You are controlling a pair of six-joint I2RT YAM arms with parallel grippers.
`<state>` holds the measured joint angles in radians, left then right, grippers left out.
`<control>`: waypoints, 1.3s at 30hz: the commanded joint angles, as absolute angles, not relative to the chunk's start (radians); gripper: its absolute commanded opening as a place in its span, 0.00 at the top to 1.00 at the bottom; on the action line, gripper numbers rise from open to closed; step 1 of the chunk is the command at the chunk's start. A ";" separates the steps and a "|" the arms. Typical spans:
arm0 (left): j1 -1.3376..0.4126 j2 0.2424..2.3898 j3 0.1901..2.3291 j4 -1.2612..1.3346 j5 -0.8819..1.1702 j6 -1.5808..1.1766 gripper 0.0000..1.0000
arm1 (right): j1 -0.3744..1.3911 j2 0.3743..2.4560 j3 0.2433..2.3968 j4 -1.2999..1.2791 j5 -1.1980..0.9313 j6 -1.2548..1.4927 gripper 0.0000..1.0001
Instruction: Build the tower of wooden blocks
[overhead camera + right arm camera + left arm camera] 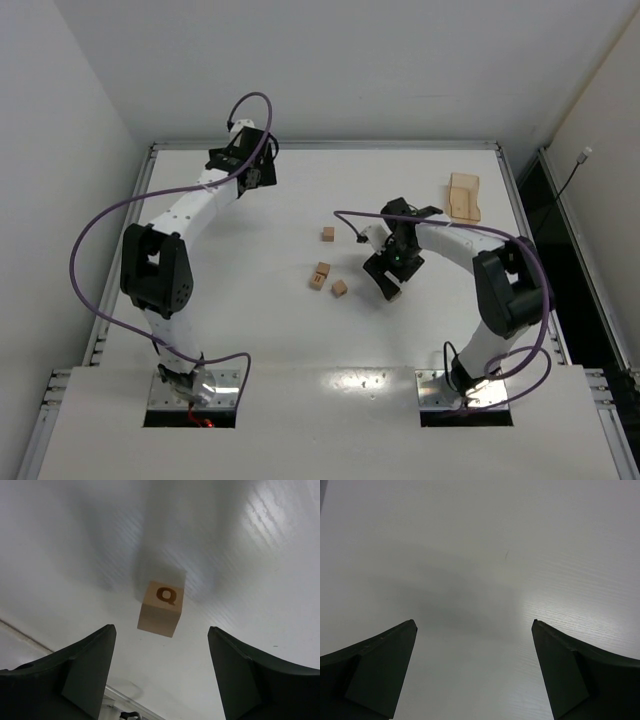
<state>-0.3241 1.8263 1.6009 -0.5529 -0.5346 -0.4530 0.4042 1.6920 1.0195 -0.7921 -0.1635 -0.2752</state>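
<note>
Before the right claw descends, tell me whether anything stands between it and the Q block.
Nothing visible does. The open right claw faces the Q block directly, with only bare table around it.

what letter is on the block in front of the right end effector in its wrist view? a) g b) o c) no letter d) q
d: the right wrist view shows a dark Q on the upper face of the wood block lying on the white table.

Surface finishes recorded.
The bench [250, 340] is noted as white, smooth, faintly grained, slightly glossy; wood block [160, 609] pale tan, matt; right pincer fingers [85, 675] dark, matt.
</note>
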 commanded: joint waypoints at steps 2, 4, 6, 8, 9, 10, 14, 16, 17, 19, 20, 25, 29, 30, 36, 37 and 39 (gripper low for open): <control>-0.302 1.807 1.605 -0.540 -0.528 -0.446 0.00 | 0.413 1.724 1.098 -0.772 -0.160 -0.249 0.30; -0.302 1.807 1.605 -0.540 -0.528 -0.446 0.00 | 0.413 1.733 1.110 -0.782 -0.160 -0.249 0.32; -0.292 1.818 1.605 -0.540 -0.528 -0.446 0.00 | 0.413 1.758 1.111 -0.782 -0.160 -0.239 0.35; -0.291 1.818 1.614 -0.540 -0.528 -0.437 0.00 | 0.413 1.767 1.120 -0.791 -0.160 -0.239 0.36; -0.281 1.830 1.614 -0.540 -0.528 -0.437 0.00 | 0.413 1.767 1.129 -0.792 -0.160 -0.239 0.37; -0.281 1.830 1.623 -0.540 -0.528 -0.437 0.00 | 0.413 1.778 1.129 -0.804 -0.160 -0.239 0.37; -0.272 1.841 1.632 -0.540 -0.518 -0.437 0.00 | 0.422 1.764 1.120 -0.816 -0.150 -0.249 0.40; -0.272 1.841 1.632 -0.540 -0.518 -0.437 0.00 | 0.422 1.764 1.109 -0.825 -0.141 -0.249 0.40; -0.272 1.850 1.632 -0.540 -0.518 -0.437 0.00 | 0.431 1.755 1.109 -0.825 -0.141 -0.238 0.40; -0.272 1.850 1.632 -0.540 -0.518 -0.437 0.00 | 0.431 1.755 1.109 -0.834 -0.141 -0.238 0.43; -0.272 1.850 1.632 -0.531 -0.518 -0.437 0.00 | 0.442 1.764 1.109 -0.834 -0.130 -0.227 0.43; -0.272 1.850 1.632 -0.531 -0.518 -0.437 0.00 | 0.452 1.782 1.109 -0.854 -0.121 -0.198 0.46; -0.272 1.859 1.632 -0.531 -0.528 -0.437 0.00 | 0.453 1.811 1.109 -0.854 -0.110 -0.187 0.49; -0.272 1.859 1.632 -0.531 -0.528 -0.437 0.00 | 0.453 1.812 1.118 -0.864 -0.100 -0.187 0.53; -0.272 1.859 1.623 -0.540 -0.528 -0.437 0.00 | 0.453 1.830 1.129 -0.854 -0.071 -0.166 0.84; -0.272 1.859 1.623 -0.540 -0.528 -0.437 0.00 | 0.453 1.839 1.129 -0.854 -0.071 -0.166 0.89; -0.272 1.859 1.623 -0.540 -0.528 -0.425 0.00 | 0.453 1.839 1.143 -0.854 -0.071 -0.166 1.00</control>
